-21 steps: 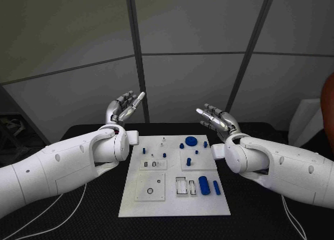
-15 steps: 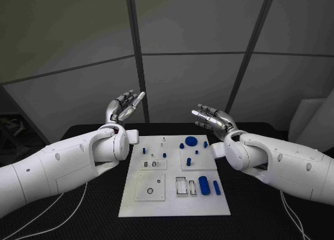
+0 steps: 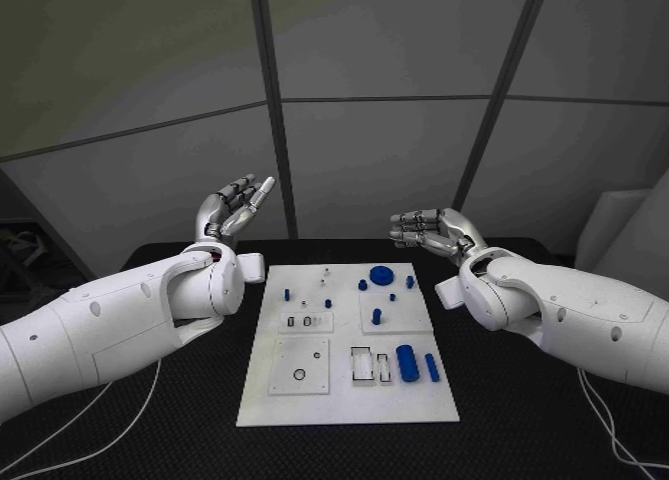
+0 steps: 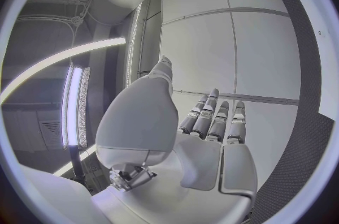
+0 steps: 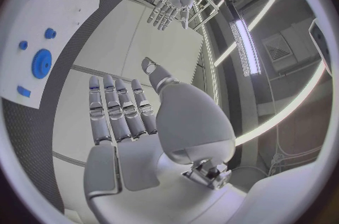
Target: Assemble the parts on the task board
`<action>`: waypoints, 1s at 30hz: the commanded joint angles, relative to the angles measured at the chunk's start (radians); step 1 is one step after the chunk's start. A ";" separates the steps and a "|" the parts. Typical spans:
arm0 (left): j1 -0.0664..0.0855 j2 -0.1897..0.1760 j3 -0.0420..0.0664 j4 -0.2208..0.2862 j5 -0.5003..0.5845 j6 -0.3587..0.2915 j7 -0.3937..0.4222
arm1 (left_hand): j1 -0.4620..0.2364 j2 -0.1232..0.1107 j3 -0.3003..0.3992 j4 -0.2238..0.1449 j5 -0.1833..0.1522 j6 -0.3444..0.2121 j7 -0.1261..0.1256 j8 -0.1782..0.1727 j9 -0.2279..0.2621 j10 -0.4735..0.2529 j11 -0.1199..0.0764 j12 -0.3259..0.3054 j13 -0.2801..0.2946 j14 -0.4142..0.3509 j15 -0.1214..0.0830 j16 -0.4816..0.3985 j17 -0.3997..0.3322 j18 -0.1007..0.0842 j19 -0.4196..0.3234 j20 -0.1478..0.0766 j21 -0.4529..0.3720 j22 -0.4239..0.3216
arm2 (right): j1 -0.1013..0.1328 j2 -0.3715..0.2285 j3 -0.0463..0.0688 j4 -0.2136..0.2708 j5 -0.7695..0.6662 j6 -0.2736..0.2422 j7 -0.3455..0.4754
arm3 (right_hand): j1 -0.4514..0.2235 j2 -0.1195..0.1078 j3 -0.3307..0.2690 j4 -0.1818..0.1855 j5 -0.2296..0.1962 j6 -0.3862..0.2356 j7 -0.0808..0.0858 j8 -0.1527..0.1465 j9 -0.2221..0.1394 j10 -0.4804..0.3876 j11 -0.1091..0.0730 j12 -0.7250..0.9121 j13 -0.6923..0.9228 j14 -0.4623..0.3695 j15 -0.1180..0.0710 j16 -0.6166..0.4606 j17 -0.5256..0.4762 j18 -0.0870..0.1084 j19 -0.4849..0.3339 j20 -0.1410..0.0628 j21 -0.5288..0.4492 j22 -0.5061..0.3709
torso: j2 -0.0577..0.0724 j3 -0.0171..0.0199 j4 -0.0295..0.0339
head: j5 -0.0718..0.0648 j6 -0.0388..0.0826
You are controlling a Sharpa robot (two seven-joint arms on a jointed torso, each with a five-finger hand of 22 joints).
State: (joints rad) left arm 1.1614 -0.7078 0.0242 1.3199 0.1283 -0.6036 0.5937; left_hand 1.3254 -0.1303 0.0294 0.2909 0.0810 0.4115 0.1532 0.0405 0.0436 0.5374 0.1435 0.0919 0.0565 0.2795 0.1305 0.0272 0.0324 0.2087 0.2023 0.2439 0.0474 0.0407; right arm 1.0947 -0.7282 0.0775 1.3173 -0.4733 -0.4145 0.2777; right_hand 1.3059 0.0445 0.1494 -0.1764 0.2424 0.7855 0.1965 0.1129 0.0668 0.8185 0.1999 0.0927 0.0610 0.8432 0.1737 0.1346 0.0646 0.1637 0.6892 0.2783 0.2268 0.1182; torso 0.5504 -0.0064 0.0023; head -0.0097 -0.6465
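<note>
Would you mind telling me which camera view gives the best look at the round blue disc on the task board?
The head view: the round blue disc lies unobstructed near the far edge of the task board, among its neighbouring parts. The right wrist view shows the disc too, but bent and at the circle's rim. The left wrist view catches only a blue spot at its rim, too small to identify.

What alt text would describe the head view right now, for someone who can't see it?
Both hands, left hand and right hand, are raised empty above the far end of the black table. Between the arms lies the white task board, with blue parts mostly on its right half, untouched.
</note>
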 commanded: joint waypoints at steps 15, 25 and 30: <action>0.005 -0.076 0.001 0.133 -0.014 0.075 -0.009 | 0.012 0.029 0.016 -0.004 -0.002 0.036 0.048 0.007 0.004 0.023 0.020 0.023 0.003 0.021 0.021 0.008 0.003 -0.029 0.013 0.018 0.015 0.007 | 0.096 0.069 0.002 -0.083 -0.744 0.178 -0.238 | -0.005 -0.040 0.078 -0.107 0.011 0.277 -0.042 -0.007 0.012 0.360 -0.104 -0.031 0.004 0.564 -0.162 0.167 0.104 0.019 0.401 -0.166 0.479 0.244 | 0.052 0.0005 0.0055 | -0.008 -0.004; 0.005 -0.137 0.001 0.241 -0.013 0.074 0.002 | 0.016 0.035 0.017 -0.008 -0.001 0.045 0.050 0.008 0.005 0.027 0.022 0.026 0.003 0.028 0.023 0.008 0.004 -0.029 0.019 0.020 0.019 0.009 | 0.133 0.122 0.002 -0.118 -1.029 0.257 -0.343 | -0.046 -0.078 0.128 -0.107 0.001 0.278 -0.046 -0.049 0.007 0.307 -0.106 -0.033 0.003 0.664 -0.174 0.479 0.320 -0.048 0.622 -0.184 0.945 0.788 | 0.098 -0.0055 0.0152 | -0.018 0.006; 0.005 -0.154 0.001 0.273 -0.013 0.073 0.003 | 0.017 0.036 0.017 -0.009 -0.001 0.045 0.051 0.008 0.005 0.027 0.022 0.026 0.003 0.029 0.023 0.008 0.004 -0.029 0.020 0.020 0.020 0.009 | 0.138 0.143 0.001 -0.128 -1.082 0.280 -0.359 | -0.051 -0.086 0.153 -0.104 0.000 0.266 -0.037 -0.049 0.006 0.294 -0.102 -0.032 0.004 0.652 -0.166 0.717 0.548 -0.075 0.667 -0.169 1.074 0.965 | 0.119 -0.0083 0.0229 | -0.024 0.011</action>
State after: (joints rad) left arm 1.1642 -0.8599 0.0241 1.5835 0.1244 -0.5432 0.5832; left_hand 1.3436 -0.1035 0.0431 0.2826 0.0809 0.4496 0.1581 0.0442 0.0469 0.5583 0.1647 0.1151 0.0583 0.3011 0.1522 0.0312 0.0345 0.1948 0.2198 0.2613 0.0625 0.0490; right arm 1.2296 -0.5903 0.0781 1.1909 -1.4493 -0.1838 -0.0393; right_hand 1.2566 -0.0326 0.2977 -0.2817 0.2450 1.0562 0.1606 0.0694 0.0737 1.1172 0.0982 0.0615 0.0635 1.4672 0.0019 0.8319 0.5939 0.1003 1.3516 0.1088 1.2911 1.0703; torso 0.6512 -0.0122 0.0195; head -0.0314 -0.6369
